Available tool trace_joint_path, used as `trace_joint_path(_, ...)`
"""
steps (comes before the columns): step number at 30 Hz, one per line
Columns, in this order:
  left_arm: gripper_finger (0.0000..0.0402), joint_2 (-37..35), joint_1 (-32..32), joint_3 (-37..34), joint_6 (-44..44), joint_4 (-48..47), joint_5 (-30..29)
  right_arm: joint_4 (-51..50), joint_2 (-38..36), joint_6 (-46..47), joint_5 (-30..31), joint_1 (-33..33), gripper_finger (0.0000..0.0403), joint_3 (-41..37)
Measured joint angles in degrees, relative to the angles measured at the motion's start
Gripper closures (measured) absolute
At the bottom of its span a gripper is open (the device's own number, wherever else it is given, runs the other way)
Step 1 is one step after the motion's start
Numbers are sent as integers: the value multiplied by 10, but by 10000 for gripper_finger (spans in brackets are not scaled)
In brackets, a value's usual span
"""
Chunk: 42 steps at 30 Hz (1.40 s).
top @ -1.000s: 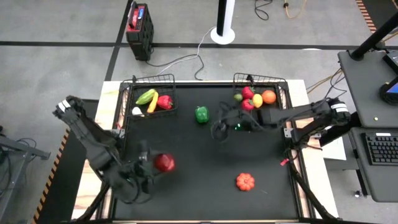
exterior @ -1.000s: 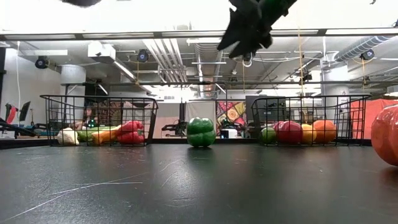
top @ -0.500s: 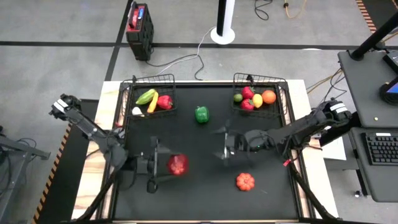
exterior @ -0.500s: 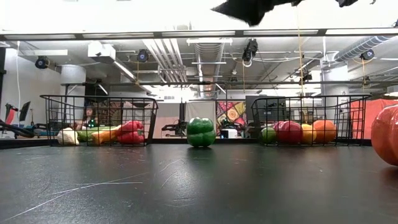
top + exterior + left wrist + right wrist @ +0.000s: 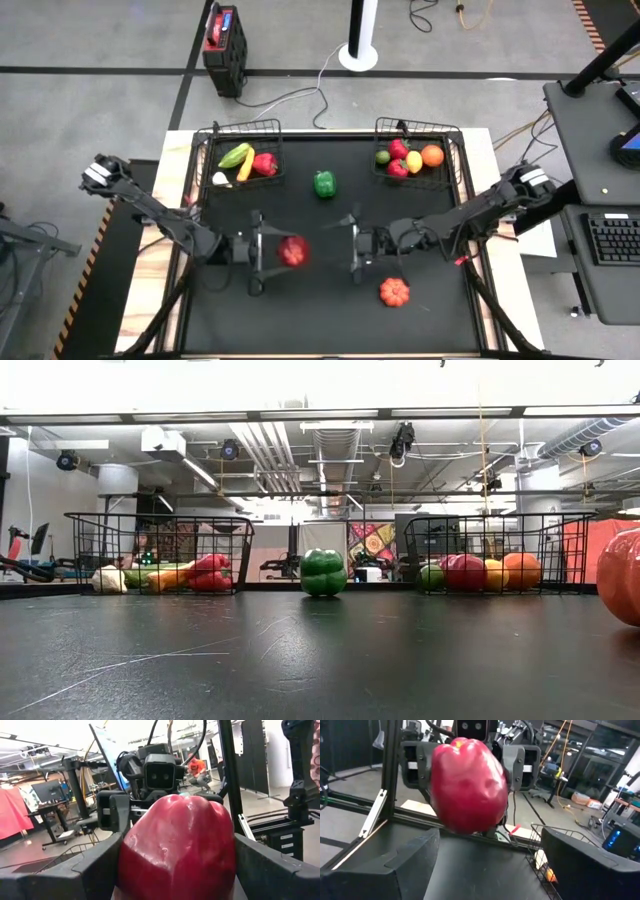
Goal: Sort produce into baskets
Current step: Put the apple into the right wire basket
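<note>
A red pepper [image 5: 292, 251] hangs above the middle of the black table, with my left gripper [image 5: 268, 252] shut on it. My right gripper [image 5: 354, 250] stands open a short way to the pepper's right, level and facing it, touching nothing. The right wrist view shows the red pepper [image 5: 467, 785] ahead of my right gripper [image 5: 489, 840]. A green pepper [image 5: 323, 183] stands on the table between the two wire baskets. The left basket [image 5: 272, 128] holds green, yellow, red and white produce. The right basket [image 5: 452, 132] holds red, yellow, orange and green pieces. An orange pumpkin-like piece [image 5: 394, 291] lies near front right. My left gripper pinches the red pepper by its two opposite sides [image 5: 131, 855], one finger on each. The fingers [image 5: 421, 766] come at it level from the table's left. The pepper is lifted clear of the table, roughly upright.
A wooden strip [image 5: 180, 150] borders the black mat [image 5: 300, 320] on the left. The low view shows the green pepper [image 5: 322, 571] between both baskets and the orange piece [image 5: 622, 575] at its right edge; no arm appears there.
My left gripper has carried the red pepper toward the table's right and slightly toward the far edge, turning from pointing down to level. My right gripper has come from beside the right basket toward the near edge and has swung level, so that it now faces the pepper.
</note>
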Motion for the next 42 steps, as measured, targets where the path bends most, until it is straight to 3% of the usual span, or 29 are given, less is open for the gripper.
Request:
trace_joint_path(7, 87, 21, 6, 11, 2, 1, 2, -30, 47, 1, 0, 0, 42, 62)
trace_joint_path(14, 87, 31, 12, 22, 7, 6, 2, -135, 95, 11, 3, 0, 41, 143)
trace_joint_path(20, 86, 31, 12, 22, 8, 6, 4, -168, 126, 4, 3, -1, 41, 192)
trace_joint_path(42, 86, 39, 13, 10, 17, 10, 1, -177, 123, 8, 1, -1, 42, 199)
